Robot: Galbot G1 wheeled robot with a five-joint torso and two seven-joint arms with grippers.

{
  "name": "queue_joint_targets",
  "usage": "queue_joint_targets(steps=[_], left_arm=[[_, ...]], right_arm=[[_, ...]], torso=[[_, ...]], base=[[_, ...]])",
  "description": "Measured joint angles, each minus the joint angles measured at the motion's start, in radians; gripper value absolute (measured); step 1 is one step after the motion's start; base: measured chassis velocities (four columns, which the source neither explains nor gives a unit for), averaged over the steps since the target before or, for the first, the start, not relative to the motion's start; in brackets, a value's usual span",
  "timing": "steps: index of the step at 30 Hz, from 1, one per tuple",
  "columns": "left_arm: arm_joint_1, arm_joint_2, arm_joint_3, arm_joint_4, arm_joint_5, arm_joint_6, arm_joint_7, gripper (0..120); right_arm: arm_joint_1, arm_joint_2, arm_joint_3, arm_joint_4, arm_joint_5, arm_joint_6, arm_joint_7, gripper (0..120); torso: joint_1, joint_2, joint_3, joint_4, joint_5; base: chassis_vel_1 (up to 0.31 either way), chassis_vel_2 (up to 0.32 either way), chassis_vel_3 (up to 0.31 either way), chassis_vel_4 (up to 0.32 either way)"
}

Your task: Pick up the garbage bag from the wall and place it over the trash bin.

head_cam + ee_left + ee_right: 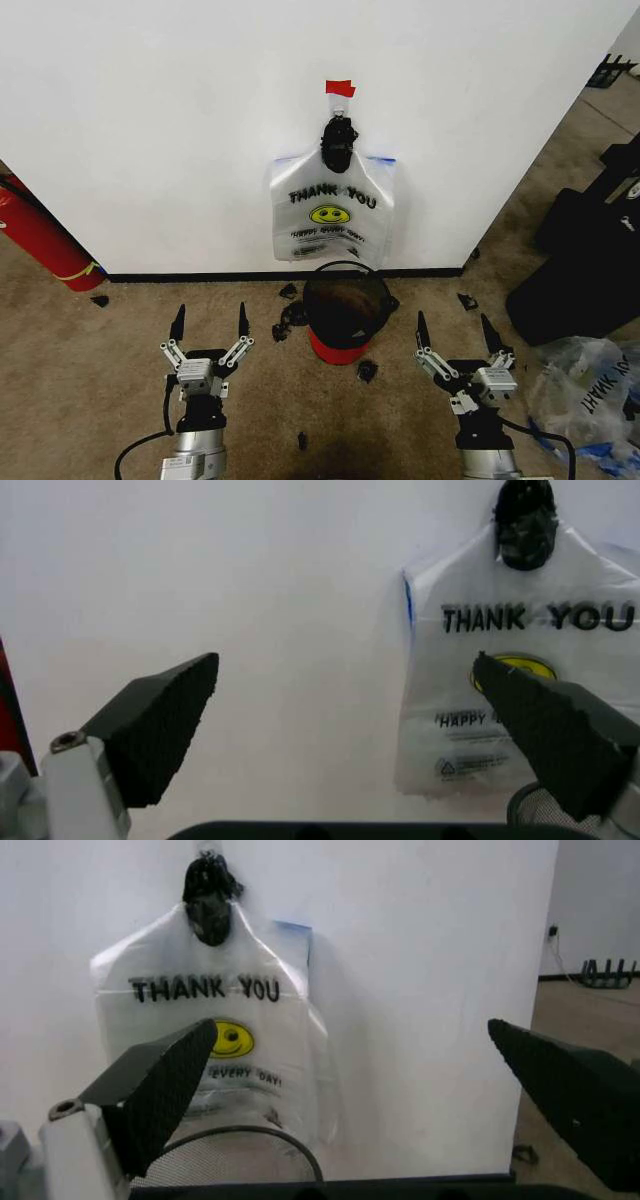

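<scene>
The garbage bag (333,212) hangs flat on the white wall (180,130) from a black hook under a red tape piece (339,88); it reads "THANK YOU" over a yellow smiley. The same garbage bag (510,682) shows in the left wrist view, and the garbage bag (215,1027) in the right wrist view. The trash bin (345,312), black with a red base, stands on the carpet right below the bag. My left gripper (210,322) is open, left of the bin. My right gripper (455,330) is open, right of the bin. Both hold nothing and are well short of the wall.
A red cylinder (40,235) with a yellow band leans at the far left. Black cases (590,260) and a clear "THANK YOU" bag (590,385) lie at the right. Small black scraps (290,315) litter the carpet around the bin. A black baseboard (200,276) runs along the wall.
</scene>
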Motion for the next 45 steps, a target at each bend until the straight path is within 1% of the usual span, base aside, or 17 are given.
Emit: queue_joint_targets(steps=[22,35,39,40,45], left_arm=[[0.008,-0.008,0.0,-0.008,0.003,0.005,0.0,100],[0.01,-0.006,0.002,-0.015,-0.002,0.009,0.0,100],[0.013,0.003,0.003,-0.019,-0.014,0.018,0.001,100],[0.013,0.003,0.003,-0.019,-0.014,0.018,0.001,100],[0.027,0.009,-0.012,-0.03,-0.021,0.023,0.001,100]], right_arm=[[0.004,-0.001,0.002,-0.015,-0.004,0.041,-0.047,100],[0.005,-0.003,0.003,-0.006,0.003,0.04,-0.051,100],[0.064,-0.052,0.002,-0.025,0.091,-0.033,-0.057,100],[0.064,-0.052,0.002,-0.025,0.091,-0.033,-0.057,100],[0.222,-0.159,-0.005,-0.067,0.28,-0.136,-0.094,100]], torso=[[0.0,0.0,0.0,0.0,0.0],[0.0,0.0,0.0,-0.0001,0.0],[0.0,0.0,0.0,0.0001,0.0],[0.0,0.0,0.0,0.0001,0.0],[0.0,0.0,0.0,0.0,0.0002]], base=[[0.0,0.0,0.0,0.0],[0.0,0.0,0.0,0.0],[0.0,0.0,0.0,0.0],[0.0,0.0,0.0,0.0],[0.0,0.0,0.0,0.0]])
